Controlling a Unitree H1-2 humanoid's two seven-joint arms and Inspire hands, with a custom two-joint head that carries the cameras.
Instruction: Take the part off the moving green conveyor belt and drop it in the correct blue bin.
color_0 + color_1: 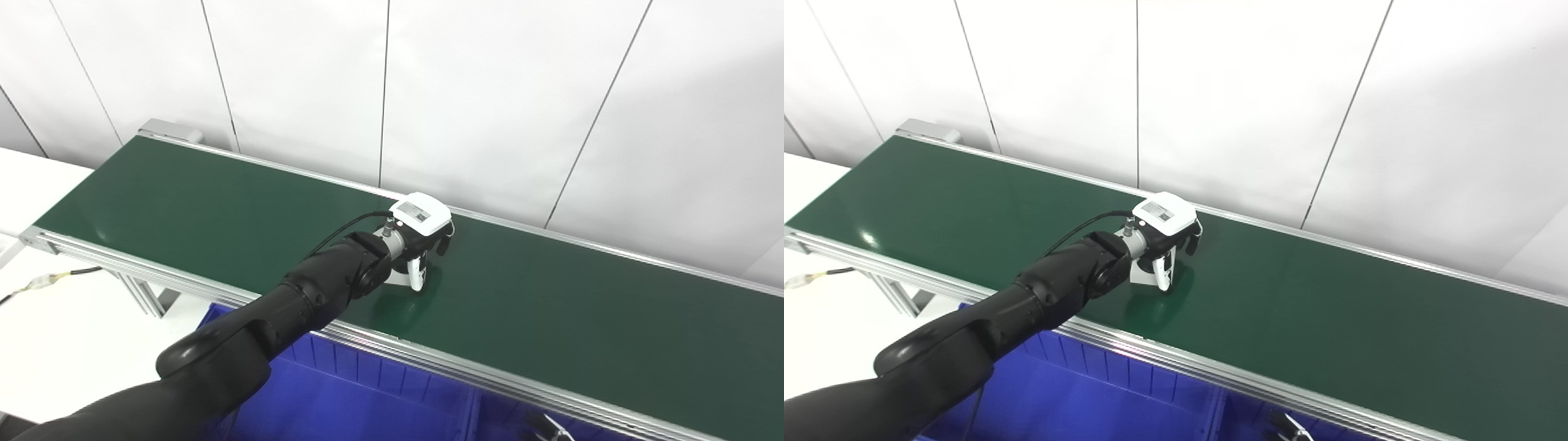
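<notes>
Conveyor belt (202,202): dark green, plain, with silver aluminium side rails (465,367). Left hand (422,229): white back cover bearing a small grey label, black fingers. Arm (294,306): glossy black. Bin (343,398): saturated blue. Wall panels (490,92): white with thin dark seams. Table (67,343): white.

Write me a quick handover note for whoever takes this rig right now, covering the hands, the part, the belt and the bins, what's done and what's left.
Left hand: reaching over the green conveyor belt, fingers pointing down around a small white part. The hand hides it, so I cannot tell whether the grip has closed.
Right hand: only the tip in view.
Part: low at the belt surface under the hand, not visibly lifted.
Blue bins: below the belt's near edge, divided into compartments.
Done: the reach.
Left: secure the part, lift it and drop it in the correct bin.
</notes>
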